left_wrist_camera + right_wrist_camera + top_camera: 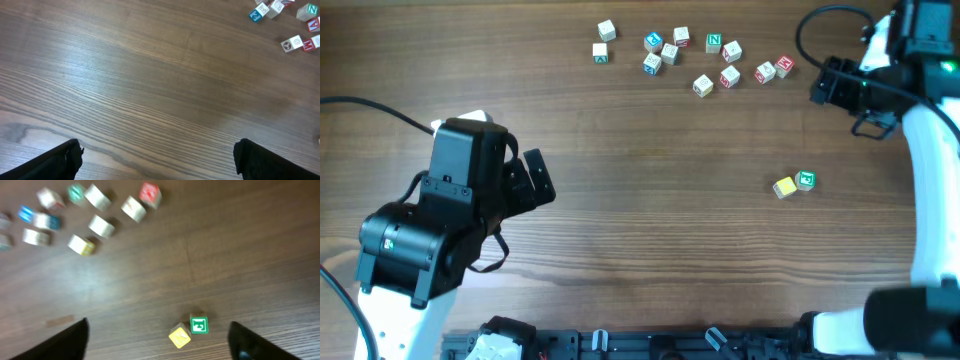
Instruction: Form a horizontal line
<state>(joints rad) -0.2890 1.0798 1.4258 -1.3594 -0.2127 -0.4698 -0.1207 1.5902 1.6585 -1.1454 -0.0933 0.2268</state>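
Placement matters most to me here. The yellow cube (784, 187) and green cube (806, 180) sit touching, with the yellow just left of the green cube and a shade lower, so the pair runs slightly tilted in the overhead view.

By my reckoning a third cube has to join them, taken from the loose cubes (703, 86) scattered well up and left of the green cube. I'd pick an outlying pale one with free sides, come straight down and close on two flat faces. Then I'd set it flush against one end of the pair without nudging it. Squaring up the tilt would help too.

The right gripper (159, 340) is up-view of the green cube, near the loose cubes' right end, with its fingers wide apart and holding nothing. The left gripper (157, 159) is far left of the green cube, also spread and empty, over bare bench (150, 75).

As for writing, the green cube's top shows a white letter, likely an F, lying sideways. Among the loose cubes I make out what looks like a green N. The red and blue letters are too blurred to read, and I see no brands.
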